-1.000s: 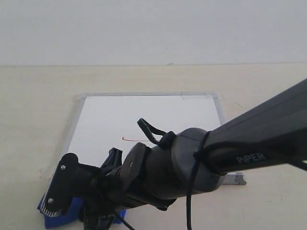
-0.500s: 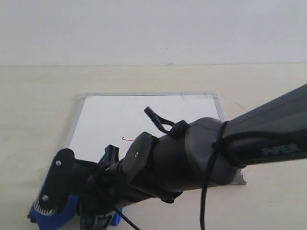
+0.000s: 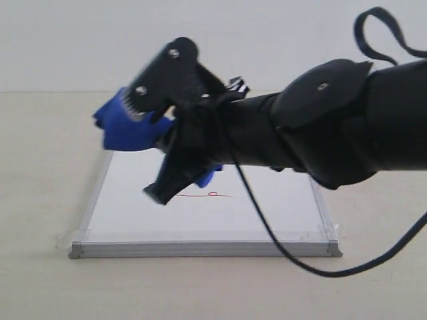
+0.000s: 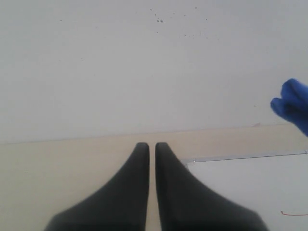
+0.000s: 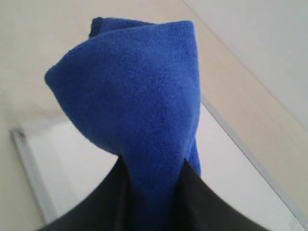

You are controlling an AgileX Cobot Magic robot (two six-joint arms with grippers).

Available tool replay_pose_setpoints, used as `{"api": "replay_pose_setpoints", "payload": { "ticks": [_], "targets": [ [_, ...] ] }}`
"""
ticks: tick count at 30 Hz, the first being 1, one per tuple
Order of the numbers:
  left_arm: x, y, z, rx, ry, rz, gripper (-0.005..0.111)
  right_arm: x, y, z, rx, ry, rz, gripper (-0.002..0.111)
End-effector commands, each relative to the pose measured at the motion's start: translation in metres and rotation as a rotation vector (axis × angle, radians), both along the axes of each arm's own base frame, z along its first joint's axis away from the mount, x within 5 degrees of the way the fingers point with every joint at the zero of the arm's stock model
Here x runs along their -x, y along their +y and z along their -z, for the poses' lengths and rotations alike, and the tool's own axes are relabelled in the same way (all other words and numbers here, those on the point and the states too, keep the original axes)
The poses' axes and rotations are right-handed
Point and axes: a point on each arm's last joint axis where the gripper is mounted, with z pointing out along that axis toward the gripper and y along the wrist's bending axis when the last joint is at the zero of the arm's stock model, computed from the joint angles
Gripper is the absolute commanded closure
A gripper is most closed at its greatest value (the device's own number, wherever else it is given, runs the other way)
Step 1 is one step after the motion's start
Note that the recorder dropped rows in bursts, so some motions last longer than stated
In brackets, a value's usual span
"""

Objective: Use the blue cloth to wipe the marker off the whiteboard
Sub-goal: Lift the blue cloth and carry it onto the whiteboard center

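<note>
The whiteboard [image 3: 133, 217] lies flat on the beige table, with the red marker [image 3: 212, 195] line and its small loop near the middle. My right gripper [image 3: 143, 148] hangs above the board's left half, shut on the bunched blue cloth [image 3: 127, 130], which is clear of the surface. In the right wrist view the blue cloth [image 5: 139, 96] bulges out from between the fingers of the right gripper [image 5: 154, 166] over the whiteboard [image 5: 226, 178]. My left gripper [image 4: 151, 144] is shut and empty over the table beside the whiteboard [image 4: 250, 183]; the blue cloth [image 4: 293, 103] and the marker [image 4: 293, 213] show at that view's edge.
The right arm [image 3: 320, 127] and its black cable [image 3: 280, 247] reach across the board's right side. Bare beige table [image 3: 40, 167] surrounds the board, and a pale wall [image 3: 67, 40] stands behind it.
The right gripper has risen with the blue cloth from the table near the board's left corner to well above the board. The red line, partly hidden before, now shows its loop.
</note>
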Motion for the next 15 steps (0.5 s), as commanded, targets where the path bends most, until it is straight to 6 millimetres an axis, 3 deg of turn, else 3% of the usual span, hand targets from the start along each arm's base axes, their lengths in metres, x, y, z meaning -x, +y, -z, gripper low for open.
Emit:
{"api": "replay_pose_setpoints", "payload": {
  "ticks": [1, 6, 15],
  "targets": [
    [0.0, 0.0, -0.001, 0.015, 0.0, 0.004, 0.102, -0.023, -0.057, 0.021, 0.029, 0.065, 0.196, 0.108],
    [0.0, 0.0, -0.001, 0.015, 0.0, 0.004, 0.102, -0.04, -0.098, 0.042, 0.051, 0.127, 0.353, 0.108],
    [0.0, 0.0, -0.001, 0.015, 0.0, 0.004, 0.102, -0.059, -0.105, 0.091, 0.153, 0.209, 0.442, 0.108]
  ]
}}
